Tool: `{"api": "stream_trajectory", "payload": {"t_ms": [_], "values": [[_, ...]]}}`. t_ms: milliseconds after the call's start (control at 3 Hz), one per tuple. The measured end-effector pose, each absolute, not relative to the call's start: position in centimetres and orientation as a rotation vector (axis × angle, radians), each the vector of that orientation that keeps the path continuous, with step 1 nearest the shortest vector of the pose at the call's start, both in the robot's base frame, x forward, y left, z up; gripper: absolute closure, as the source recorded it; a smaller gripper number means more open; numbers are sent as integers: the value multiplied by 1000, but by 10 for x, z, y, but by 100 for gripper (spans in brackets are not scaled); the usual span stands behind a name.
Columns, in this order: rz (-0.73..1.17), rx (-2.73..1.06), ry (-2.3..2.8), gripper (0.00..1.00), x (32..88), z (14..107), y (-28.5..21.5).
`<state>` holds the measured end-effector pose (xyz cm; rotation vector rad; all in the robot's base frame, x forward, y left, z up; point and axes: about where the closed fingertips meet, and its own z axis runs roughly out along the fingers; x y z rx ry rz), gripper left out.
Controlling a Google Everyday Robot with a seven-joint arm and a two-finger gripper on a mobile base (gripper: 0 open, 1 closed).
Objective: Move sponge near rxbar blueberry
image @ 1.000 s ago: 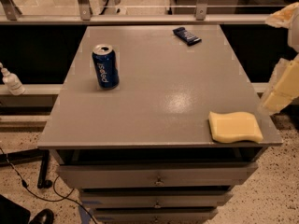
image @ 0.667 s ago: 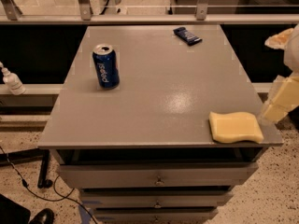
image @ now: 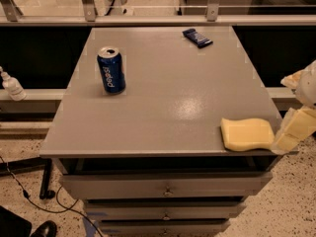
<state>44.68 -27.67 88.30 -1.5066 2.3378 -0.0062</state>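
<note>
The pale yellow sponge (image: 247, 133) lies flat at the front right corner of the grey table (image: 168, 98). The rxbar blueberry (image: 197, 37), a small dark blue wrapped bar, lies at the back of the table top, a little right of centre, well away from the sponge. My gripper (image: 290, 110) comes in from the right edge of the view, just off the table's right side. It is open and empty. Its lower pale yellow finger (image: 295, 131) is right next to the sponge's right end.
A blue Pepsi can (image: 111, 70) stands upright on the left half of the table. Drawers (image: 165, 189) sit below the table's front edge. A rail (image: 158, 19) runs behind the table. A small white bottle (image: 11, 84) stands on a ledge at the left.
My gripper has moved down and a little left, closer to the sponge's right end. The sponge, the bar and the can have not moved.
</note>
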Motion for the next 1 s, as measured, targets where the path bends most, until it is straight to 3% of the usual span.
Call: {"api": "stream_trajectory", "payload": {"t_ms": [333, 667, 1000], "values": [[88, -1487, 2375, 0, 440, 856, -269], [158, -1474, 2389, 15, 435, 837, -261], [204, -1457, 2368, 37, 438, 831, -251]]}}
